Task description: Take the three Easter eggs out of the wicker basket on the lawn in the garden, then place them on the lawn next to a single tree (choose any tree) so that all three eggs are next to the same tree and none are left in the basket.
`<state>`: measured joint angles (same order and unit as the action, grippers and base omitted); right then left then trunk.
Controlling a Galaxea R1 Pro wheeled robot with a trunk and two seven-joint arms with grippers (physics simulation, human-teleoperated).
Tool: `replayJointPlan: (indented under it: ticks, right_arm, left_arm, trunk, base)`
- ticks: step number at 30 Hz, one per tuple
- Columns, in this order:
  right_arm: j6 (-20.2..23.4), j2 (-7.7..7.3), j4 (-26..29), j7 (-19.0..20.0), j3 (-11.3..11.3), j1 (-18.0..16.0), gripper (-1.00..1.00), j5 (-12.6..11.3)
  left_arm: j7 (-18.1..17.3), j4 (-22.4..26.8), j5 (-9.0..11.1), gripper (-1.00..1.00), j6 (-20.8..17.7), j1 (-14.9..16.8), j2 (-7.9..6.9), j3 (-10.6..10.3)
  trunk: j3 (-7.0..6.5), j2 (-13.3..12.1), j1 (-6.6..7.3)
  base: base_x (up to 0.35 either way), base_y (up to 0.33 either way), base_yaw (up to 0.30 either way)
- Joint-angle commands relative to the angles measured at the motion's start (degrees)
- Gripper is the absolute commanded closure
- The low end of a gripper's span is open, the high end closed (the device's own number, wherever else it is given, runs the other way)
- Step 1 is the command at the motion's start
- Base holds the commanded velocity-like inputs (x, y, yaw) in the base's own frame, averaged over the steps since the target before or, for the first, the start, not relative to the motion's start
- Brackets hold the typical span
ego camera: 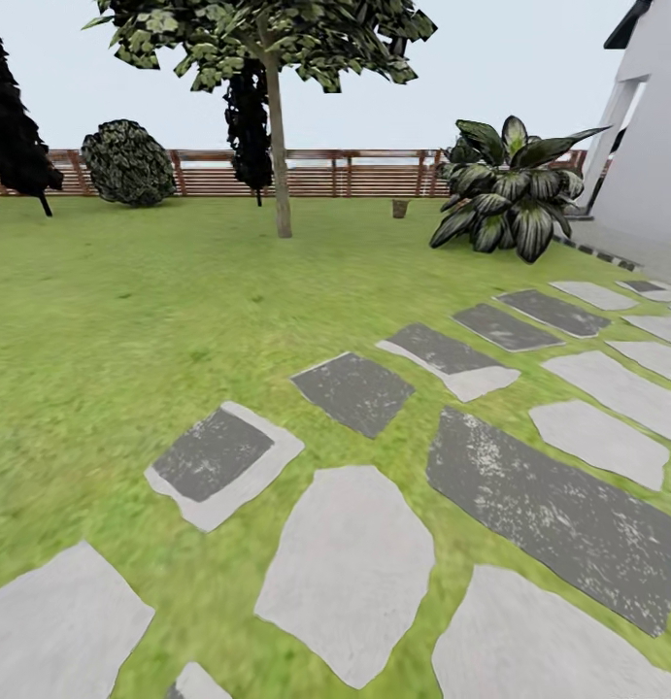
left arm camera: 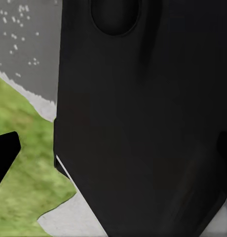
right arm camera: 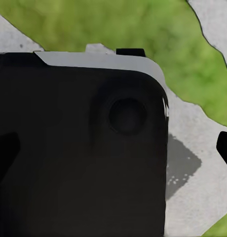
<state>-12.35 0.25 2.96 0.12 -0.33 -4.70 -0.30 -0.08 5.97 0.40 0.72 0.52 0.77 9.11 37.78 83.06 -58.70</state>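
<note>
The robot looks across the lawn and its stepping stones toward a pale-trunked tree. A small brown object by the fence may be the wicker basket; it is too small to tell. It should steer there steadily. Whether either pincer is apart cannot be told.

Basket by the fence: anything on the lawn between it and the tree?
Nothing visible does. The small brown wicker basket sits far back near the fence; open lawn runs from it across to the tree. The eggs are too far to make out.
</note>
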Motion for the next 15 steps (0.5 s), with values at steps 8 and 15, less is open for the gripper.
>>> replayJointPlan:
  ticks: [8,15]
  right_arm:
    - [-0.22,-0.07,-0.06,0.08,-0.11,-0.04,-1.0,-0.05]
    - [-0.22,-0.07,-0.06,0.1,-0.11,-0.04,-1.0,-0.03]
  left_arm:
    - [-0.01,0.0,0.04,-1.0,0.08,0.01,0.02,0.29]
    - [-0.01,0.0,0.04,-1.0,0.08,0.01,0.02,0.29]
  trunk:
    - [0.05,0.02,-0.02]
    - [0.05,0.02,-0.02]
  base:
    - [0.27,0.189,-0.288]
    - [0.27,0.189,-0.294]
